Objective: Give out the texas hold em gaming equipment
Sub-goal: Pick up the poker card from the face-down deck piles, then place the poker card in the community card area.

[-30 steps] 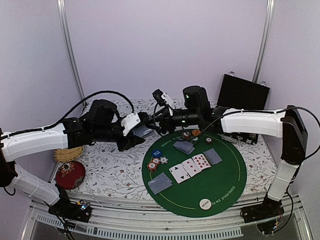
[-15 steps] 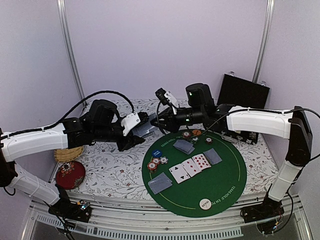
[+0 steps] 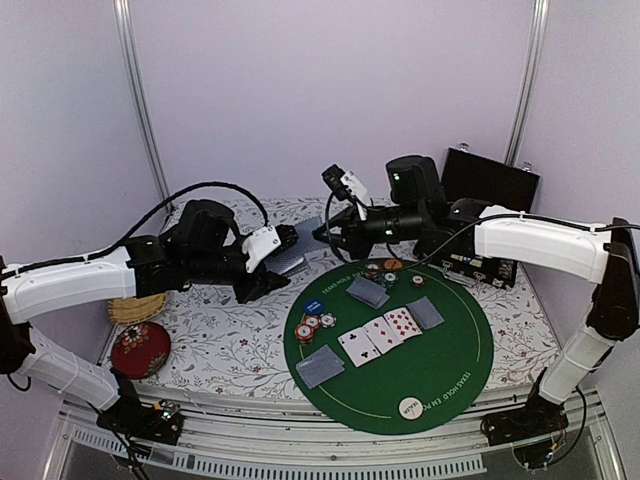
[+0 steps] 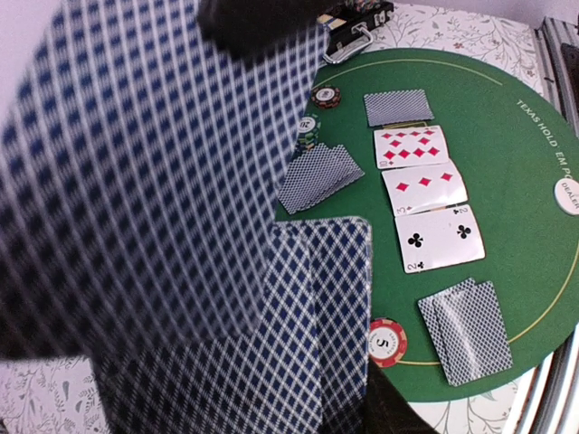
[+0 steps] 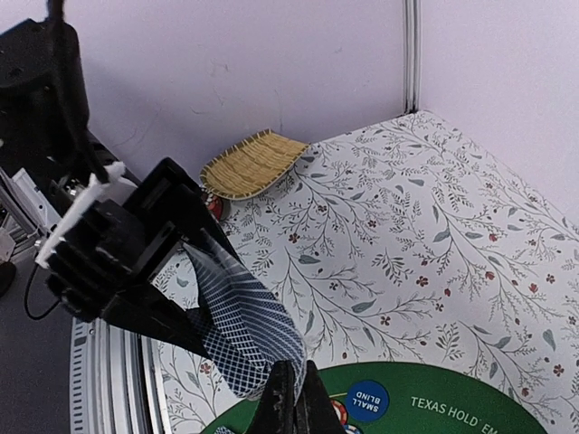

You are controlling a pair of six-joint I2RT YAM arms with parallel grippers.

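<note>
I see the left gripper (image 3: 280, 265) clamped on the card deck (image 4: 308, 307). The right gripper (image 5: 291, 398) pinches 1 card (image 4: 136, 163) just beside it.

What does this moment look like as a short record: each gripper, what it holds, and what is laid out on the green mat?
left gripper: shut on the card deck, held left of the green mat
right gripper: shut on a single card, raised beside the deck
face-up cards: three in a row, mid-mat
face-down cards: far set, right set, near-left set
chips: left chips, far chips
buttons: blue disc by the left chips, white dealer disc at the near edge
</note>
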